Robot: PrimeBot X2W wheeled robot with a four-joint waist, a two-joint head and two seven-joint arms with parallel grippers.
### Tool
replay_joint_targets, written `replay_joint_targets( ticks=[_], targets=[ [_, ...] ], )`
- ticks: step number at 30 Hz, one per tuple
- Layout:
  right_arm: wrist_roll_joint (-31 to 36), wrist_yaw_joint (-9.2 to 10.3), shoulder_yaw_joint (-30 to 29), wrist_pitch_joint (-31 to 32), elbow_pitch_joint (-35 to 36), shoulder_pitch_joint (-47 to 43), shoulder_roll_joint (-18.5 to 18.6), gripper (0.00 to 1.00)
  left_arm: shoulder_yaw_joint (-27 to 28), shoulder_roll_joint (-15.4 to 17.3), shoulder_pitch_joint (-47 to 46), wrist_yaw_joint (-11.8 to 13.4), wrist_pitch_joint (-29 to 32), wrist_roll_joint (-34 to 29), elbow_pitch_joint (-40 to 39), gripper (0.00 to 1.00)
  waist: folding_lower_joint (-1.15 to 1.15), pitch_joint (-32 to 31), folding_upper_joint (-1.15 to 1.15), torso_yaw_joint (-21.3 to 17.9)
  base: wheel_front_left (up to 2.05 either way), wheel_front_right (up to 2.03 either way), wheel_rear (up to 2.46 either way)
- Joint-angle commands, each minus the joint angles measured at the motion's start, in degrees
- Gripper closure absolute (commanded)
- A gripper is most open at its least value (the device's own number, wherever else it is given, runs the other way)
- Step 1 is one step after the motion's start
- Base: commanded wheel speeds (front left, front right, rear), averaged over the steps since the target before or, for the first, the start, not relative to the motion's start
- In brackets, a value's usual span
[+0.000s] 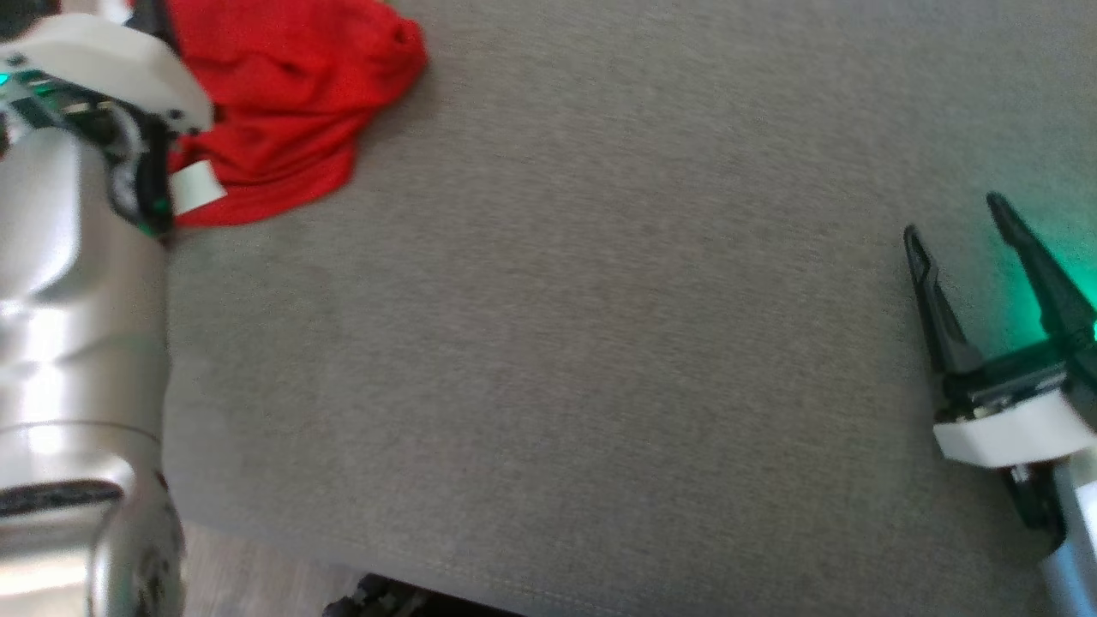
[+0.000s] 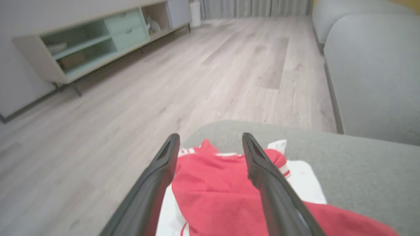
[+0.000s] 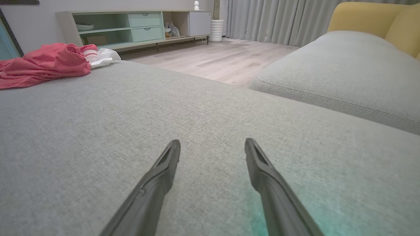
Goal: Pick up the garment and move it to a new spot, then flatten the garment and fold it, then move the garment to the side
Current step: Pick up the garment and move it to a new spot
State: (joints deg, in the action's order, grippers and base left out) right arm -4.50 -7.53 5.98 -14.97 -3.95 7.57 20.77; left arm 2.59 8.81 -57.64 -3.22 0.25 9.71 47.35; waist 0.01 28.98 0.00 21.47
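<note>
Two tools, both spread open. L tool [image 2: 210, 139] hangs over the red garment [image 2: 213, 190] (white bits show at its edges); can't tell if it's touching. Garment's bunched up at the far left corner of the grey cushion [image 1: 600, 343]. R tool [image 1: 954, 218] is well apart, over bare fabric on the right side.

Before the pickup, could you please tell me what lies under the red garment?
The garment rests on the grey cushion. Some white cloth pokes out from beneath its red folds, possibly part of the same piece. Anything else under the heap is covered.
</note>
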Motion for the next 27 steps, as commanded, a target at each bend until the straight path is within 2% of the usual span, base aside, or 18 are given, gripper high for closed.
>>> replay_joint_targets(
  ticks=[1, 6, 9, 10, 11, 16, 18, 22, 27],
  targets=[
    [0.4, 0.04, 0.9, 0.0, -0.4, 0.0, 1.8, 0.00, 2.9, 4.2, -1.3, 0.4, 2.0, 1.5, 2.3, 0.00, -0.01, 3.7, 0.00, -3.9, 0.00, 0.00, 0.00],
    [0.7, 0.04, 0.8, 0.0, 0.5, 0.4, 2.7, 0.00, 7.8, 5.0, -4.6, 0.1, 10.1, 7.7, 15.1, 0.00, -0.01, 5.5, 0.00, -7.3, 0.00, 0.00, 0.00],
    [1.0, 0.04, 1.0, 0.0, 0.9, 0.4, 1.9, 0.00, 8.5, 5.9, -4.8, -1.5, 8.9, 9.1, 17.6, 0.00, -0.01, 5.7, 0.00, -8.5, 0.00, 0.00, 0.00],
    [1.1, 0.04, 1.1, 0.0, 0.8, 0.4, 1.6, 0.00, 8.2, 6.5, -4.8, -2.1, 7.5, 9.0, 17.8, 0.59, -0.01, 5.6, 0.00, -8.8, 0.00, 0.00, 0.00],
    [1.2, 0.04, 1.2, 0.0, 0.7, 0.5, 1.2, 0.00, 8.0, 7.1, -4.8, -2.5, 5.1, 8.9, 17.5, 1.00, -0.01, 5.3, 0.00, -9.0, 0.00, 0.00, 0.00],
    [1.3, 0.04, 2.5, 0.0, -0.1, 1.0, -1.1, 0.00, 6.1, 10.2, -7.0, -3.8, -7.3, 7.8, 14.7, 1.00, -0.01, 1.6, 0.00, -10.2, 0.00, 0.00, 0.00],
    [1.1, 0.04, 2.7, 0.0, -0.8, 0.8, -2.0, 0.00, 5.0, 10.4, -8.7, -4.1, -10.3, 7.9, 13.5, 1.00, -0.01, -0.8, 0.00, -10.7, 0.00, 0.00, 0.00],
    [0.8, 0.04, 3.5, 0.0, -2.1, 0.2, -3.7, 0.00, -1.3, 10.0, -11.7, -4.2, -12.6, 7.6, 8.8, 1.00, -0.01, -6.2, 0.00, -12.3, 0.00, 0.00, 0.00],
    [-0.5, 0.04, 3.3, 0.0, -2.8, -0.4, -7.2, 0.00, -11.8, 10.3, -13.6, -4.2, -12.7, 11.1, -1.2, 1.00, -0.01, -12.1, 0.00, -15.8, 0.00, 0.00, 0.00]
  ],
)
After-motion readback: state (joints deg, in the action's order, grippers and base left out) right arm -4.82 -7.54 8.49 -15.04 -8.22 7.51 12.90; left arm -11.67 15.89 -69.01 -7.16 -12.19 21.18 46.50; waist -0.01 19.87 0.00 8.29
